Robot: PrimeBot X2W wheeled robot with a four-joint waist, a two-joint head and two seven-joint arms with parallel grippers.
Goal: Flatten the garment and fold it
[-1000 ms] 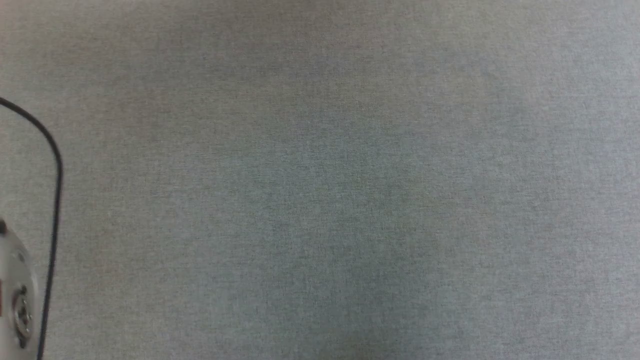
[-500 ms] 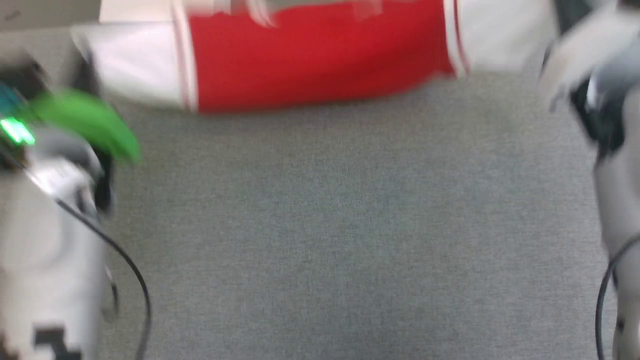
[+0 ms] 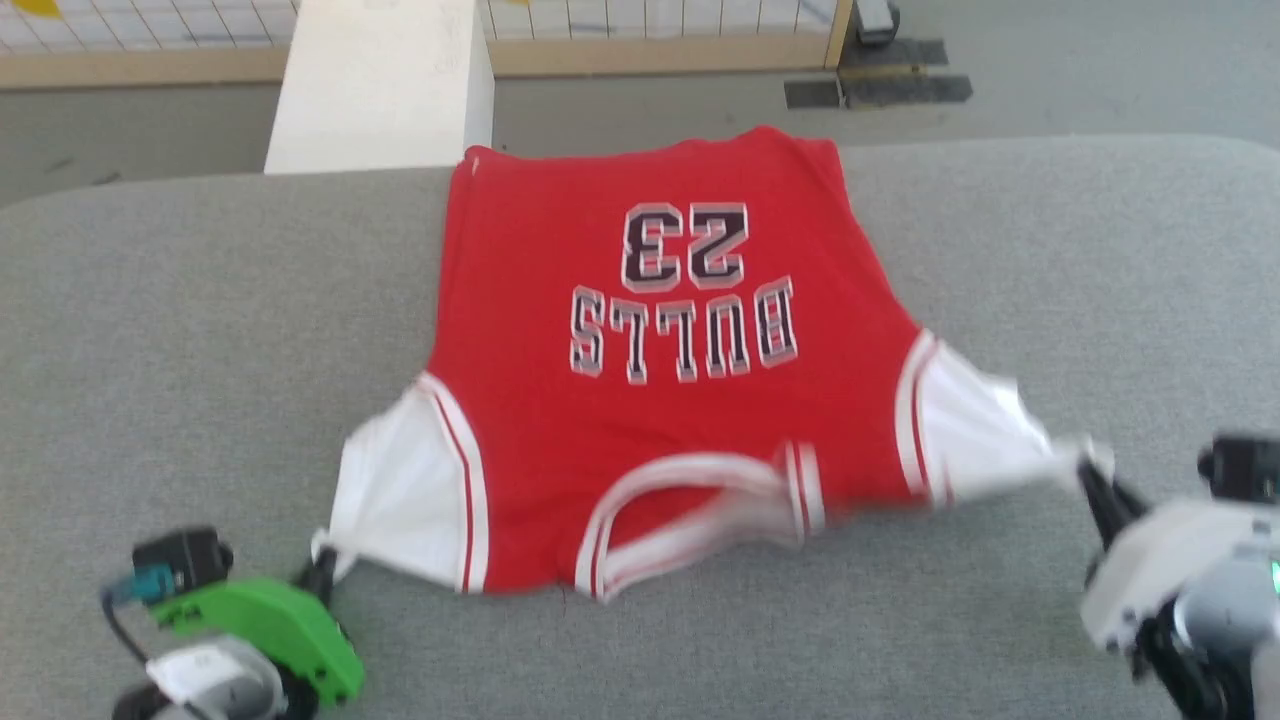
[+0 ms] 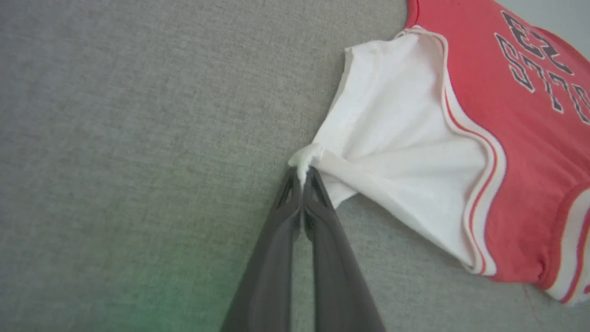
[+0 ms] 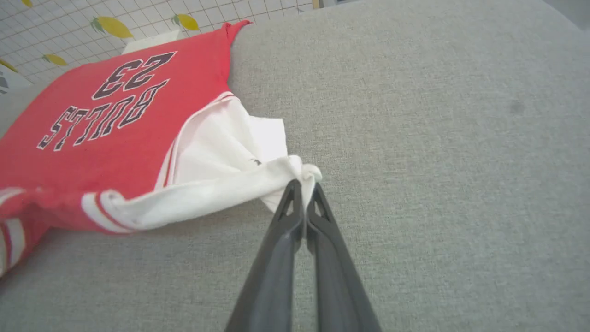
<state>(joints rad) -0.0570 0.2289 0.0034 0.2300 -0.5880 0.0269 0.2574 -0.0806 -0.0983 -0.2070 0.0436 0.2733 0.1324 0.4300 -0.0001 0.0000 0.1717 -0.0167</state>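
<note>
camera: the head view is swinging a lot. A second ago it was looking at plain grey fabric with a cable at the left edge, and half a second ago it was a blur with a red-and-white band along the top. Now it's taking in the whole shirt, so I'm reading that as the head moving, and the arms and shirt too.
garment (image 3: 660,400): it's lying spread on the grey padded surface (image 3: 200,330), print side up, with the hem reaching the far edge and the striped collar (image 3: 690,520) sitting nearest the robot and looking a bit smeared.
print (image 3: 685,290): "BULLS 23" is showing upside down from the robot's side. It wasn't readable in the blurred shot before.
left gripper (image 4: 302,177): its fingers are pressing together on the bunched tip of the white sleeve (image 4: 396,138) on that side, which is pulling into a taut point.
right gripper (image 5: 304,188): same deal here, it's pinching the corner of the other white sleeve (image 5: 221,143), with the cloth gathering into a little knob at the fingertips.
arms: both are sitting low at the near corners now, well apart, with the shirt stretching between them. The green housing (image 3: 260,620) on the left one is looking less smeared than before.
background: a white block (image 3: 380,90) is standing beyond the far edge, near the shirt's hem.
</note>
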